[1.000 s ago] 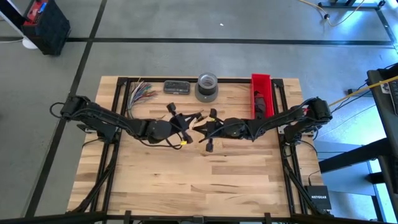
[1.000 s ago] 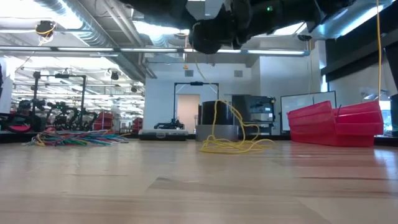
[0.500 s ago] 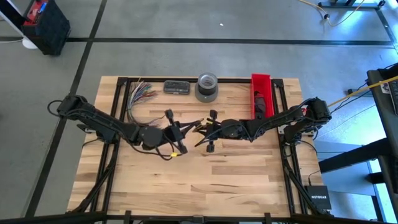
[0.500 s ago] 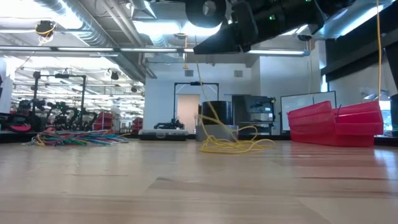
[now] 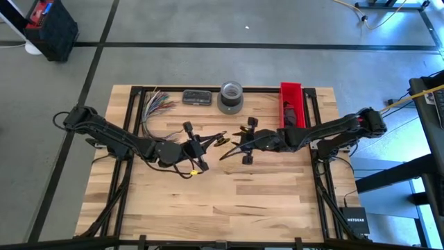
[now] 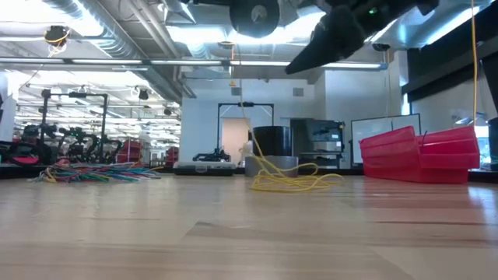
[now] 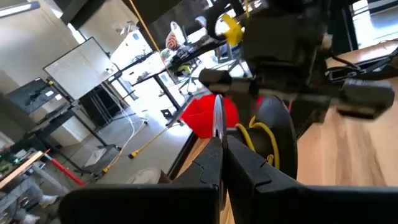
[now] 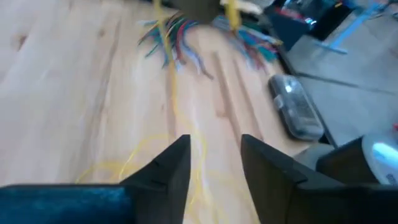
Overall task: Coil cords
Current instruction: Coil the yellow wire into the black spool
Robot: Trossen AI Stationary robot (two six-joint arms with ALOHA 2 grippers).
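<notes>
The cord shows as a thin yellow strand. Its loose heap (image 6: pixel 296 183) lies on the table in front of the tape roll, and one strand (image 6: pixel 250 144) rises from the heap toward my left gripper (image 5: pixel 220 141). That gripper hovers level above the middle of the table, shut on a black spool of the cord. My right gripper (image 8: pixel 214 162) stands open just to the right of it (image 5: pixel 233 144), tipped down, with nothing between its fingers. My left gripper pinches the rim of the spool (image 7: pixel 217 117) between the tips of its two shut fingers. The fingers lie level and point toward the table's right. The strand hangs slack below them, and its lower part lies heaped on the table.
Along the far edge lie a fan of multicoloured wires (image 5: pixel 156 104), a flat black device (image 5: pixel 197 97), a grey tape roll (image 5: pixel 231 97) and a red bin (image 5: pixel 292 104). The near half of the wooden table (image 5: pixel 222 201) is bare board.
My right gripper has opened, let go of the cord and drawn back toward the table's right edge, tipping down a little. My left gripper first shifted slightly toward the near edge, then kept still. The arched strand between the grippers has dropped into a slack line.
</notes>
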